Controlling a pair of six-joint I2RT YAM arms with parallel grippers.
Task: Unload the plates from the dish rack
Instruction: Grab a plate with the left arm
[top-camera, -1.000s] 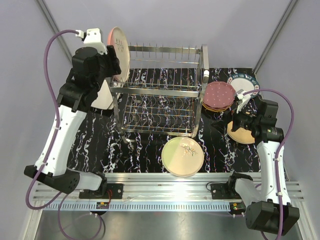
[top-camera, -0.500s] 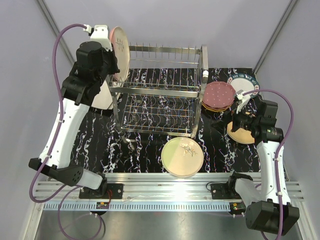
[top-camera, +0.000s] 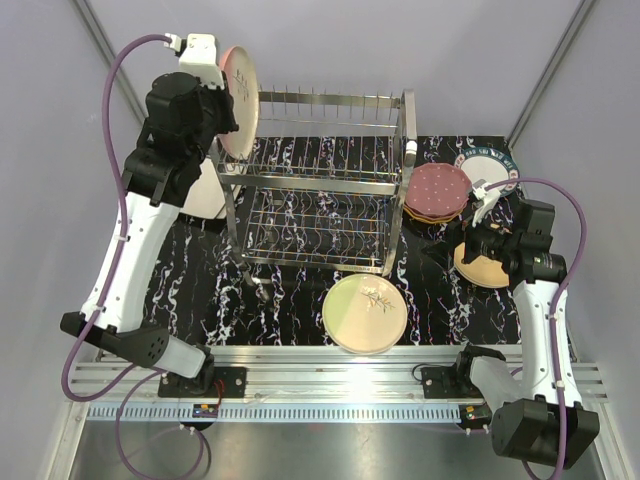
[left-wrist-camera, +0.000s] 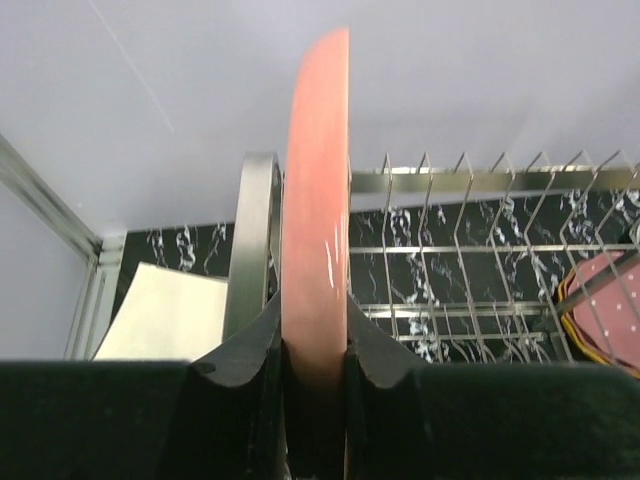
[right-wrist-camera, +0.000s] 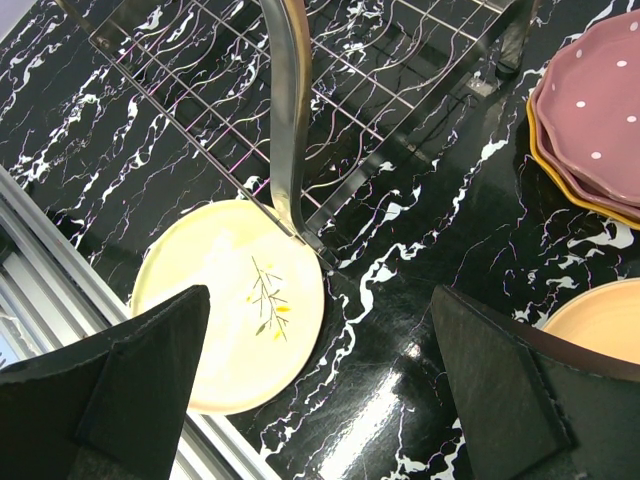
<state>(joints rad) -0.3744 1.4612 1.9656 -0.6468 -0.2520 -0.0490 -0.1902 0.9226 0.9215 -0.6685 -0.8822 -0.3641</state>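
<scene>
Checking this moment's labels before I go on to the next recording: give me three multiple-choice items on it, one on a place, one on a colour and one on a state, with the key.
1. Where does the cream plate with the sprig lie?
A. On the table, in front of the dish rack
B. On the rack's top tier
C. On the rack's lower tier

2. What colour is the plate that the left gripper clamps?
A. White
B. Pink
C. Orange

3. In what state is the right gripper?
A. Shut on a plate
B. Shut, holding nothing
C. Open, holding nothing

Key:
1 A: the top view shows it flat on the marbled top at the rack's near side.
2 B: in the left wrist view the pink plate stands on edge between the jaws.
3 C: in the right wrist view its jaws stand wide apart above the table, with nothing between them.
</scene>
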